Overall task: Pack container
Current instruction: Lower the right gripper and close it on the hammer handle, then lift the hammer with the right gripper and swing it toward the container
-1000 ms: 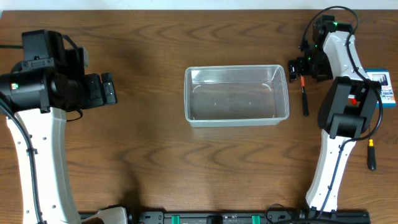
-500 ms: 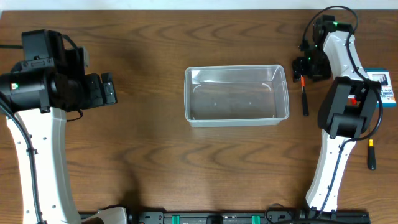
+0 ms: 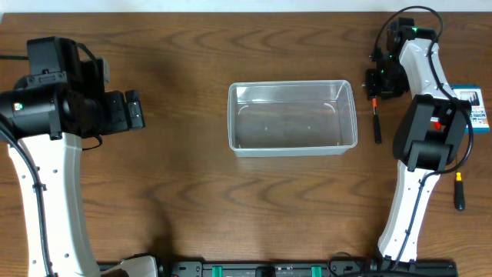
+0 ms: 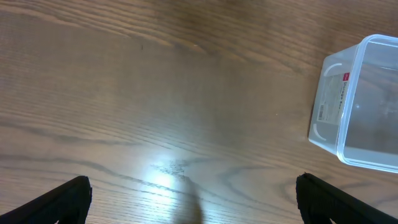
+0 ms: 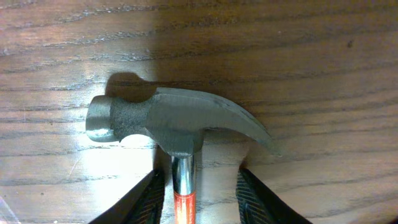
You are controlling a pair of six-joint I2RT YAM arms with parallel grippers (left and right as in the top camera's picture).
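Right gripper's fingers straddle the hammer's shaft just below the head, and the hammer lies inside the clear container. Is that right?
Not quite. The hammer lies on the table beside the container, not inside it; the overhead view shows this, and the container is empty. The right gripper does straddle the shaft just below the head.

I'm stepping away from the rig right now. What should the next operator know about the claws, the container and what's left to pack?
Left claw: open, empty, over the table left of the container.
Right claw: closing, straddling the hammer shaft just below the head, with a gap showing on one side.
Container: mid-table, empty. The hammer lies flat beside it, on the right arm's side.
Done: nothing packed.
Left: close on the hammer, lift it, set it in the container.
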